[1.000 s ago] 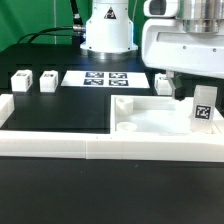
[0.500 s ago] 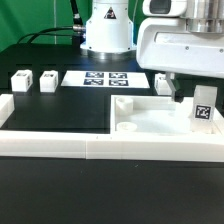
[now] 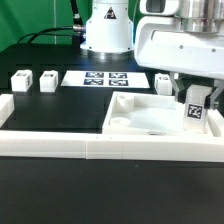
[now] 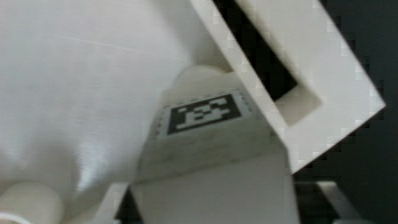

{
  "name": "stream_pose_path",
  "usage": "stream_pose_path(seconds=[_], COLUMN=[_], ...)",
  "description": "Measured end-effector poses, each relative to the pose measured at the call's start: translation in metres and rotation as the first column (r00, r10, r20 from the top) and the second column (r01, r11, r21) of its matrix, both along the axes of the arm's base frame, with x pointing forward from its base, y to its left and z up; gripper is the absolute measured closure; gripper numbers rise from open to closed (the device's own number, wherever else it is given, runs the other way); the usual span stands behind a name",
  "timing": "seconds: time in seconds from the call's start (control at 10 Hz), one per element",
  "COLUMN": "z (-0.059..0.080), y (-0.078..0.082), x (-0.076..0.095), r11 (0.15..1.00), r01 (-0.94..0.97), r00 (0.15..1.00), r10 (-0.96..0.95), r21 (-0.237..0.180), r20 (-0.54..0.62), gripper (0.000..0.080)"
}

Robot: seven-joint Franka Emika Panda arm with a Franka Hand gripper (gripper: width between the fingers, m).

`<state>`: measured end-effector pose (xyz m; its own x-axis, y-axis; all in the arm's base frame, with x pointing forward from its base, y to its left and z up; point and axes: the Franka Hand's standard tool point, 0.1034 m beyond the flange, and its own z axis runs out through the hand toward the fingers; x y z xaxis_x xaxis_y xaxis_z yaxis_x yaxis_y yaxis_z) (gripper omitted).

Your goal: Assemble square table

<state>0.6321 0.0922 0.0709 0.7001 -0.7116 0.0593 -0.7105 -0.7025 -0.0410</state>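
Note:
The white square tabletop [image 3: 140, 118] lies at the exterior view's right, inside the border wall. A white leg block [image 3: 194, 112] with a black-and-white tag stands slightly tilted in its near right corner. My gripper [image 3: 195, 103] comes down from above, and its fingers press the leg's two sides. In the wrist view the tagged leg [image 4: 210, 130] fills the gap of the gripper [image 4: 214, 205], with the tabletop [image 4: 80, 90] beside it. Two more leg blocks [image 3: 20, 80] [image 3: 47, 80] stand at the far left. A third [image 3: 164, 84] stands behind the tabletop.
A low white border wall [image 3: 60, 143] runs along the front and up both sides. The marker board [image 3: 105, 78] lies flat at the back centre, in front of the robot base [image 3: 107, 30]. Black table surface [image 3: 55, 112] lies left of the tabletop.
The jaws have closed in on the leg. The leg and the tabletop have shifted a little toward the exterior view's left, and the leg now leans slightly.

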Motion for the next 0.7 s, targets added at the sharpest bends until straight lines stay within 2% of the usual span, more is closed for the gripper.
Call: stream_pose_path(seconds=[0.2,0.5,0.6,0.7], z=[-0.0001,0.0000,-0.0002,-0.0002], y=[-0.0060,-0.0066,-0.0067,-0.0067], x=[-0.0011,-0.0010,-0.0009,-0.0009], r11=[0.999,0.999,0.999,0.999], r01=[0.051,0.043,0.043,0.044], r00=[0.999,0.999,0.999,0.999], r10=[-0.051,-0.043,-0.043,-0.044], r21=[-0.008,-0.009,-0.009,-0.009], r20=[-0.003,-0.004,-0.003,-0.003], gripper=[0.0491,0.0489,0.0417,0.0417])
